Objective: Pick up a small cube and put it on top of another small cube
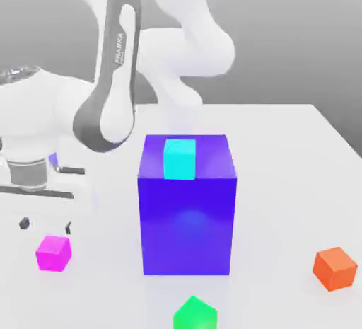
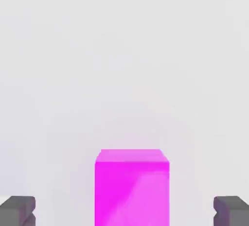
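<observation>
White counter (image 1: 297,179) carries the magenta cube (image 1: 54,252) at the exterior view's near left, directly beneath the spread, empty end effector (image 1: 46,223), centred between its fingertips (image 2: 17,209).

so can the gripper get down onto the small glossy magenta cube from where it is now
Probably yes. The gripper hangs open just above the small glossy magenta cube, its fingertips standing wide on either side of it. The tall blue block stands apart, at the exterior view's centre.
</observation>
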